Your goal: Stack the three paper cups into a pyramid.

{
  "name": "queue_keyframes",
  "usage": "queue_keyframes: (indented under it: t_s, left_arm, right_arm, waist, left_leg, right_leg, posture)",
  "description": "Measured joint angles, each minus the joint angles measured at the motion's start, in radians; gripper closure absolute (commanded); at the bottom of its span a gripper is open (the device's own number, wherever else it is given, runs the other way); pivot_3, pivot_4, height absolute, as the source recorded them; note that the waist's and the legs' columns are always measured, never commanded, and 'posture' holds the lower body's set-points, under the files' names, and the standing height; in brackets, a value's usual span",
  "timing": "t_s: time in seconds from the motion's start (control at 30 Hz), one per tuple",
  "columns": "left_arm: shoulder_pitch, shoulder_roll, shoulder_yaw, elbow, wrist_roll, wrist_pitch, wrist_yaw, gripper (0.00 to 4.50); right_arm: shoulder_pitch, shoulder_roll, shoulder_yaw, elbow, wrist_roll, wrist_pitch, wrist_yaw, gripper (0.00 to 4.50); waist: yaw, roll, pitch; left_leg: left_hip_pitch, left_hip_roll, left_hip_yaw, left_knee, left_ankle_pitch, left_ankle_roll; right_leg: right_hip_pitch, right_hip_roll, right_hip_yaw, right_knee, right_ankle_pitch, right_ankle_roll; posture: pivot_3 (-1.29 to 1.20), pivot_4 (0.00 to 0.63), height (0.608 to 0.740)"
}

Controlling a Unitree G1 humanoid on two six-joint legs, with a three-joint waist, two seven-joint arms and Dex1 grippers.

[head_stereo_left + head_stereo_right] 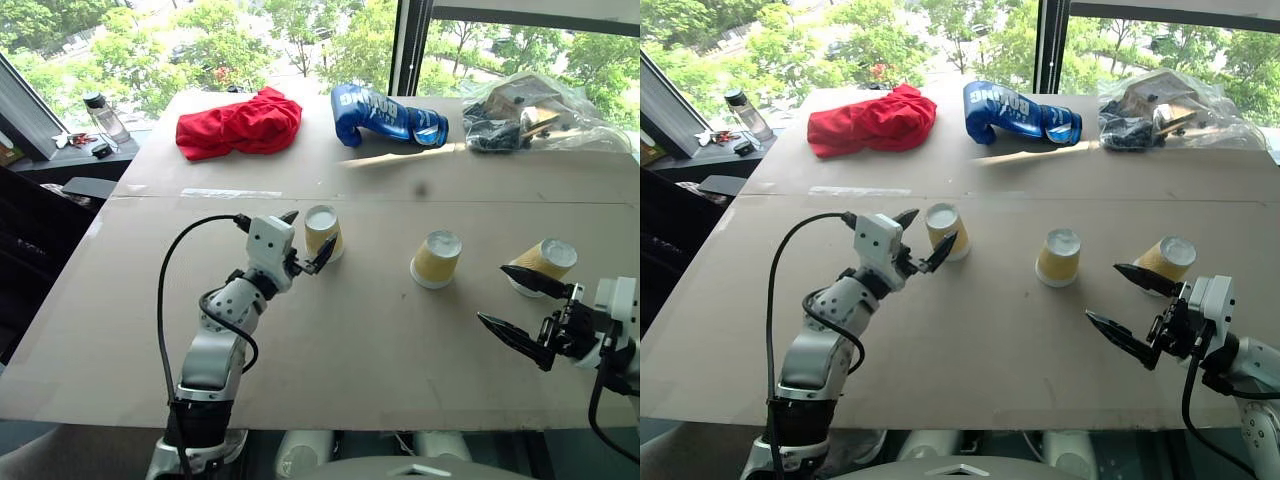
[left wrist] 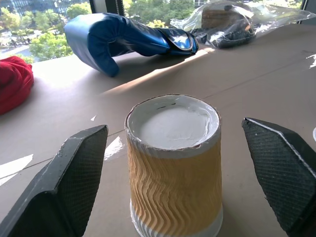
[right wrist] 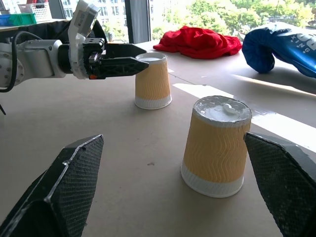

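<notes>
Three paper cups with yellow-tan ribbed sides stand upside down in a row on the brown table. My left gripper (image 1: 309, 238) is open, level, with its black fingers (image 2: 74, 173) on either side of the left cup (image 1: 323, 232) and a gap on each side. The middle cup (image 1: 436, 259) stands alone, and is also the near cup (image 3: 216, 145) in the right wrist view. The right cup (image 1: 543, 265) sits just behind the upper finger of my right gripper (image 1: 494, 294), which is open and holds nothing, pointing toward the middle cup.
At the back of the table (image 1: 380, 350) lie a red cloth (image 1: 240, 124), a blue boxing glove (image 1: 385, 115) and a clear plastic bag (image 1: 535, 115) of items. A bottle (image 1: 105, 117) stands on the ledge at far left. The table's front edge runs well below both grippers.
</notes>
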Motion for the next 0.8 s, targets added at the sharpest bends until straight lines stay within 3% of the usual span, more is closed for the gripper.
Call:
queue_keyframes:
  t_s: [0.17,0.27,0.33,0.37,0.63,0.8]
  left_arm:
    - [-0.025,-0.027,-0.026,0.063,0.004,-0.046,-0.005,0.04]
    - [-0.040,-0.036,-0.026,0.081,0.005,-0.050,0.002,0.88]
    - [-0.053,-0.040,-0.024,0.082,0.005,-0.050,0.006,1.83]
    - [-0.058,-0.042,-0.024,0.082,0.004,-0.050,0.006,2.09]
    - [-0.098,-0.041,-0.034,0.082,-0.008,-0.037,-0.035,2.09]
    - [-0.166,-0.053,-0.108,0.104,-0.033,-0.038,-0.146,2.09]
  right_arm:
    - [0.005,0.017,0.003,-0.011,-0.001,0.000,-0.013,0.00]
    - [0.016,0.021,0.004,-0.013,-0.004,-0.001,-0.013,0.00]
    - [0.019,0.021,0.004,-0.013,-0.005,-0.001,-0.014,0.00]
    - [0.019,0.021,0.004,-0.013,-0.005,-0.001,-0.015,0.00]
    - [0.021,0.025,0.004,-0.025,-0.010,-0.001,-0.033,0.00]
    - [0.033,0.025,0.001,-0.031,-0.012,-0.004,-0.041,0.00]
  waist:
    - [0.000,0.000,0.000]
    - [0.000,0.000,0.000]
    - [0.000,0.000,0.000]
    - [0.000,0.000,0.000]
    - [0.002,0.000,0.000]
    - [0.000,0.000,0.000]
  left_leg:
    - [0.000,0.000,0.000,0.000,0.000,0.000]
    - [0.000,0.000,0.000,0.000,0.000,0.000]
    - [0.000,0.000,0.000,0.000,0.000,0.000]
    - [0.000,0.000,0.000,0.000,0.000,0.000]
    - [-0.001,0.000,0.000,0.000,0.000,0.000]
    - [-0.001,0.000,0.000,0.000,0.000,0.000]
  right_leg:
    - [0.000,-0.001,0.000,0.000,0.000,0.000]
    - [0.000,-0.001,0.000,0.000,0.000,0.000]
    - [0.000,-0.001,0.000,0.000,0.000,0.000]
    - [0.000,-0.001,0.000,0.000,0.000,0.000]
    - [0.000,-0.001,-0.001,0.000,0.000,0.000]
    - [0.000,0.002,-0.001,0.000,0.000,0.000]
  posture:
    - [0.00,0.150,0.740]
    - [0.00,0.150,0.740]
    - [0.00,0.150,0.740]
    - [0.00,0.150,0.740]
    - [0.00,0.150,0.740]
    - [0.00,0.150,0.740]
